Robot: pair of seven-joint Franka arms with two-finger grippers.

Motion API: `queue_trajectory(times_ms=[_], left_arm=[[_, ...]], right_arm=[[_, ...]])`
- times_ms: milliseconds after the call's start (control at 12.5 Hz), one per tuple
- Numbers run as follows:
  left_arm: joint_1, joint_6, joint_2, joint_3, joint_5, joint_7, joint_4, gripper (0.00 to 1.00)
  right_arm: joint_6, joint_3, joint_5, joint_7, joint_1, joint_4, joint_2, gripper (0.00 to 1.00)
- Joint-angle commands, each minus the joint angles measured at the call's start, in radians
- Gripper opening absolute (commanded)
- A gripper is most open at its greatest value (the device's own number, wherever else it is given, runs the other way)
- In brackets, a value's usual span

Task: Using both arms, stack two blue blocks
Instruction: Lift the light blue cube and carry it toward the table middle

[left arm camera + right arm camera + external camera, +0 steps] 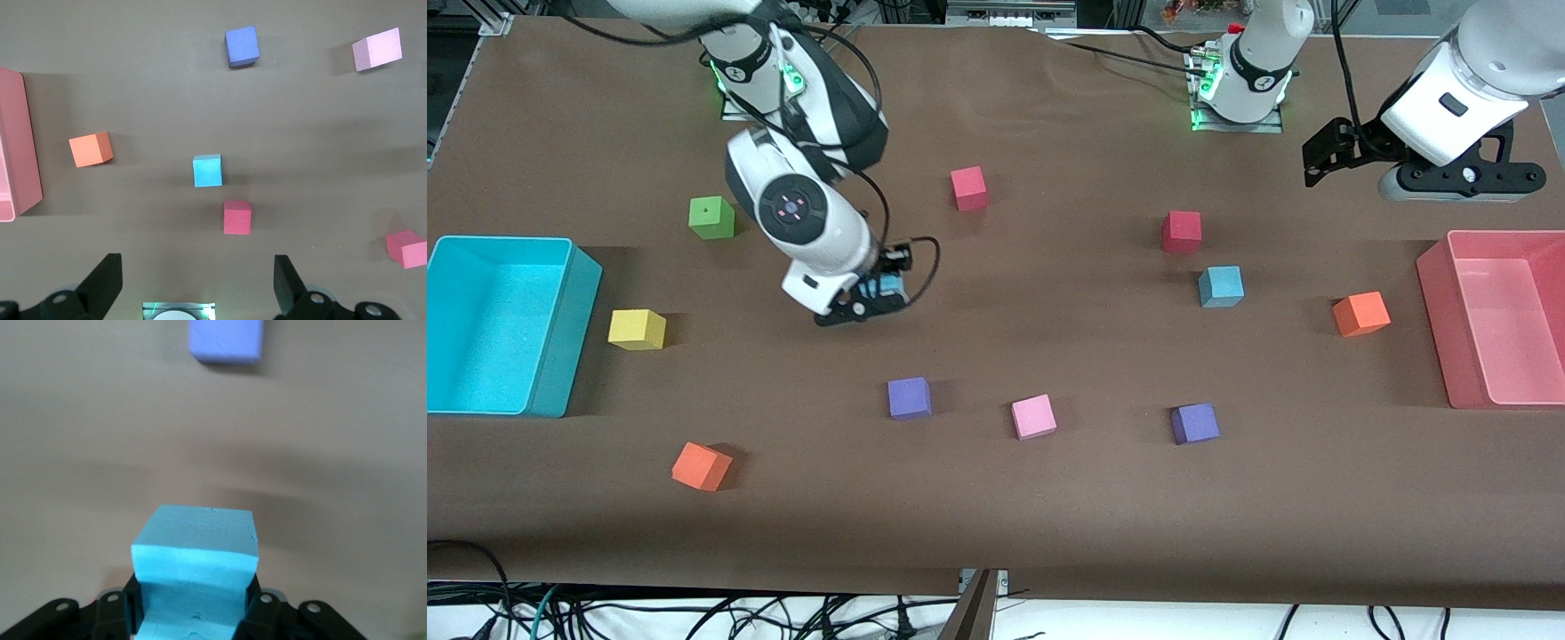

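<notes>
One blue block (195,577): light sky-blue foam cube, squeezed in right gripper (869,298). Other blue block (1221,286) flat on the table, square-on, at 5 o'clock from a red cube (1182,232).

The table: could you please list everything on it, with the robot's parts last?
Blue blocks: two; one in the right pincer, one on the table toward the left arm's end.
Red cubes: two, farther from the front camera.
Purple cubes: two, nearer the camera.
Pink cube: one, between the purple ones.
Orange cubes: two.
Yellow cube: one, beside the cyan bin.
Green cube: one.
Pink bin: one, at the left arm's end.
Right pincer: shut on a blue block.
Left pincer: open, waiting.
</notes>
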Motion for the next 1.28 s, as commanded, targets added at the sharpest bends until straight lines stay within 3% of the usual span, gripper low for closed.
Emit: queue_trajectory(times_ms=[0, 160, 480, 640, 1200], left_arm=[[0.002, -0.016, 0.008, -0.003, -0.005, -0.003, 0.023, 1.00], [0.002, -0.011, 0.009, 0.002, -0.005, -0.003, 0.025, 1.00], [-0.001, -0.014, 0.008, -0.014, 0.004, -0.002, 0.025, 1.00], [0.001, -0.025, 0.006, -0.011, 0.004, -0.002, 0.023, 1.00], [0.005, -0.011, 0.001, 0.002, 0.032, 0.004, 0.009, 1.00]], right_arm=[[-0.037, -0.008, -0.006, 0.155, 0.105, 0.273, 0.203, 0.25], [-0.002, -0.008, -0.013, 0.218, 0.150, 0.345, 0.271, 0.25], [0.126, -0.011, -0.119, 0.290, 0.208, 0.342, 0.337, 0.24], [0.179, -0.057, -0.162, 0.335, 0.267, 0.345, 0.380, 0.24], [0.277, -0.064, -0.211, 0.344, 0.282, 0.338, 0.445, 0.26]])
